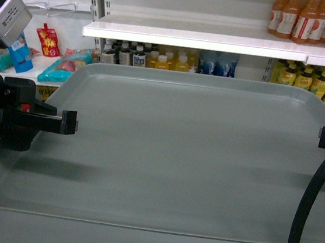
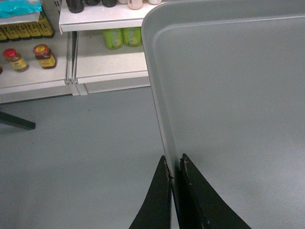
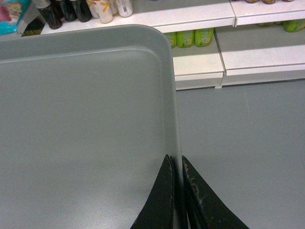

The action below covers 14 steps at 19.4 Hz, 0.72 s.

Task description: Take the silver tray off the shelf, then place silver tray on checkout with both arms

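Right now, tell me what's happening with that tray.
The robot holds the silver tray in the air with both arms, in front of the store shelves. The left gripper pinches its left rim and the right gripper its right rim. The tray is off the shelf; the checkout is not in view.

The silver tray (image 1: 176, 152) looks like matt grey metal — smooth, evenly finished, with only a soft sheen along its low rounded rim. The left end effector (image 2: 174, 191) and the right end effector (image 3: 177, 191) have black fingers, dull rather than glossy, with pale scuffs and specks along their inner edges. The shelf boards (image 1: 195, 40) appear to be white painted metal, smooth with a slight gloss. The bottles (image 1: 306, 20) on them look like clear plastic with glossy printed labels. The floor (image 2: 81, 157) is a plain grey surface — smooth and matt.
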Available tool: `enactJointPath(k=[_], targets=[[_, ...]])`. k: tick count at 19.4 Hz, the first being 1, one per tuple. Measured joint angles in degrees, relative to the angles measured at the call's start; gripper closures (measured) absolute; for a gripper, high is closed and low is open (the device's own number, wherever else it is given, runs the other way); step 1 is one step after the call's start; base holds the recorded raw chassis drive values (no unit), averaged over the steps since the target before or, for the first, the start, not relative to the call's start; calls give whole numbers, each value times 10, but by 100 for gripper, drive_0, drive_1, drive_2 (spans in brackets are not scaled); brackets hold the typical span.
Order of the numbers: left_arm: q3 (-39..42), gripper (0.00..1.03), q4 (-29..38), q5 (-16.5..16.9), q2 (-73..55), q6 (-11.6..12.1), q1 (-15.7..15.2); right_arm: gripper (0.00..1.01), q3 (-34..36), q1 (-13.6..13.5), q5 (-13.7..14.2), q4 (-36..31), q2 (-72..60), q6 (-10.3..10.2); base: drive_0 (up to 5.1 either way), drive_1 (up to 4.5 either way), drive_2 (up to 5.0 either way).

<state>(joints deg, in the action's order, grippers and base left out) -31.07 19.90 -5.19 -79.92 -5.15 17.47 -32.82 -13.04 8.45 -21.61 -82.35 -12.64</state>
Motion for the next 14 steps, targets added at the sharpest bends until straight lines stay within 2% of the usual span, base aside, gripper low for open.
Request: enactJointPath(k=[14], targets=[[0, 99, 3, 0, 0, 0, 0, 98, 0, 0, 1, -4, 0, 0, 3, -395, 402]])
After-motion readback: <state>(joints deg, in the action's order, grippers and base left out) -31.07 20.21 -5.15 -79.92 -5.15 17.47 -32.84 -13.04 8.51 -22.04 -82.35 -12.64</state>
